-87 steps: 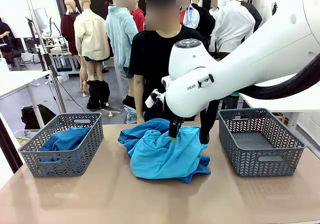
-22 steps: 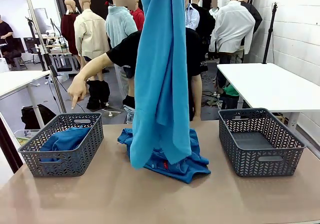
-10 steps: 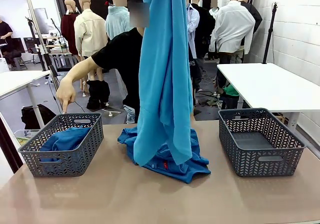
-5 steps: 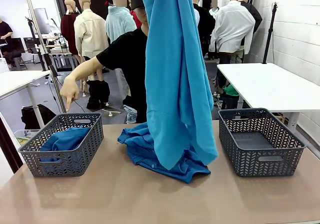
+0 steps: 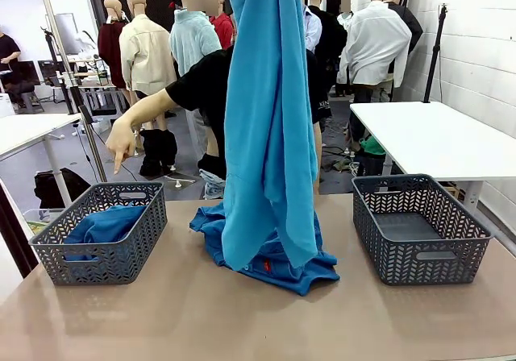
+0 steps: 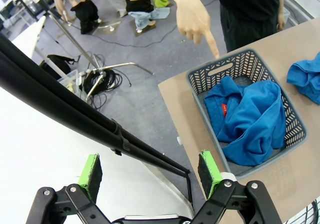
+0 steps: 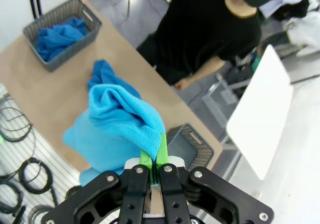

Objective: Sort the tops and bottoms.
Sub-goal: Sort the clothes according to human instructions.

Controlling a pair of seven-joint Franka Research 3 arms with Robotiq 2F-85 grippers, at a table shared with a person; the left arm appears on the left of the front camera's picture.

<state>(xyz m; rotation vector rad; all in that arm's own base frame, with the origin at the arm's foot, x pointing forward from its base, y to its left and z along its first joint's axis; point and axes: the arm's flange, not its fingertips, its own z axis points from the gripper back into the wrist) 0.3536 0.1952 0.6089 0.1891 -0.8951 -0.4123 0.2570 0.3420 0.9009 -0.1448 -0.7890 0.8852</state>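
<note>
1. Right claw (image 7: 154, 154): we log it pinched shut on 1 turquoise top (image 5: 270, 119), which hangs full-length over the counter (image 5: 201, 321), hem down at the pile (image 5: 278, 266).
2. Pile: darker blue tops, mid-counter, 1 red tag showing.
3. Left claw (image 6: 150, 170): spread wide, gripping nothing.
4. Left basket (image 5: 101, 232): we see blue tops inside, 1 with a red tag. A person's hand (image 5: 121, 145) points down at it.
5. Right basket (image 5: 419, 228): at the counter's right end.
</note>
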